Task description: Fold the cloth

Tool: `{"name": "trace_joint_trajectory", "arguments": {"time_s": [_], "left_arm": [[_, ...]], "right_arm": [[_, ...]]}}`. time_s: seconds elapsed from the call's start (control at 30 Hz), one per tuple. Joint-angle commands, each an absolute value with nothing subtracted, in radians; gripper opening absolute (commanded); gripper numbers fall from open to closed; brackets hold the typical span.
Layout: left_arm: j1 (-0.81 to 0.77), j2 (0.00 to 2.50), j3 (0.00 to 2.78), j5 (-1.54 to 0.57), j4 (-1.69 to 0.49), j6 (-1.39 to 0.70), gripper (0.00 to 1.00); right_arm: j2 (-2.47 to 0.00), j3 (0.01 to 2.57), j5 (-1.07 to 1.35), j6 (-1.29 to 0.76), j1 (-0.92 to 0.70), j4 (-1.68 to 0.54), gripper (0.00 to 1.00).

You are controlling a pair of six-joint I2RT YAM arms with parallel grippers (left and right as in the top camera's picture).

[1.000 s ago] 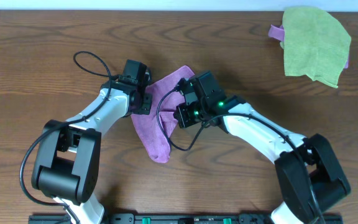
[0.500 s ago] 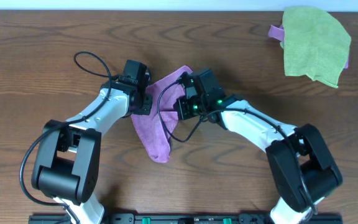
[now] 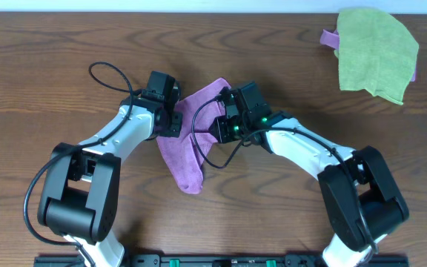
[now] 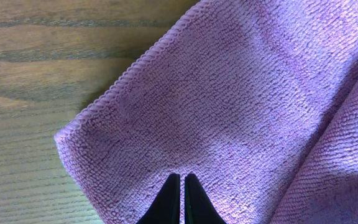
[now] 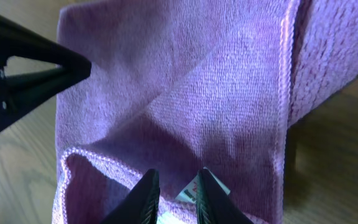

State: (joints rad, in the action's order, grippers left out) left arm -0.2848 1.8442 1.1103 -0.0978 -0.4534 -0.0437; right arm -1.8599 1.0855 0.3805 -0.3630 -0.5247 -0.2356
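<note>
Looking down on a brown wooden surface (image 3: 50, 59), nearest the viewer sit the dark bases of two white-and-black robot arms, which reach away and inward toward each other. Between them, about mid-surface, lies the cloth (image 3: 185, 159), a small lilac-purple terry square. It is bunched into a long slanted shape, its narrow end pointing to the near edge and its wider part farther off under the two wrists. The left claw (image 4: 180, 183) is clenched, its black fingertips pressed together over the cloth, just inside a free corner (image 4: 64, 138) that lies flat on the wood. Its close view is too tight to say whether any fabric is caught between the tips. The right claw (image 5: 176, 179) is released, its fingers a little apart above a doubled-over part of the cloth. A white label (image 5: 190, 188) and a pale hem (image 5: 284, 93) show near them, and nothing is pinched. The cloth looks light, limp and soft, with a nubbly pile that will likely drag on the wood rather than slide, and it will sag wherever it is unsupported. The best places to take hold appear to be the stitched corners and hems, pinched shallowly, one in each claw, so that an edge lifts straight. Farthest away, at the far right, lies a larger lime-green cloth (image 3: 376, 55), well apart, with a scrap of purple (image 3: 330, 37) peeking from beneath it.
</note>
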Motion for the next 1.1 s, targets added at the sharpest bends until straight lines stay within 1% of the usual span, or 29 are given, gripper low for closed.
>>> {"name": "trace_joint_trajectory", "arguments": {"time_s": [0.0, 0.2, 0.5, 0.77, 1.07], "left_arm": [[-0.281, 1.854, 1.127, -0.102, -0.459, -0.027, 0.06], [-0.281, 1.855, 1.127, -0.102, -0.459, -0.026, 0.06], [-0.281, 1.857, 1.127, -0.102, -0.459, -0.026, 0.06], [-0.281, 1.857, 1.127, -0.102, -0.459, -0.026, 0.06], [-0.281, 1.857, 1.127, -0.102, -0.458, -0.026, 0.06]], "right_arm": [[-1.877, 1.100, 0.429, -0.353, -0.522, -0.244, 0.31], [-1.877, 1.100, 0.478, -0.350, -0.522, -0.259, 0.40], [-1.874, 1.100, 0.505, -0.266, -0.522, -0.334, 0.49], [-1.874, 1.100, 0.492, -0.173, -0.524, -0.384, 0.52], [-1.874, 1.142, 0.317, -0.042, -0.526, -0.494, 0.53]]}}
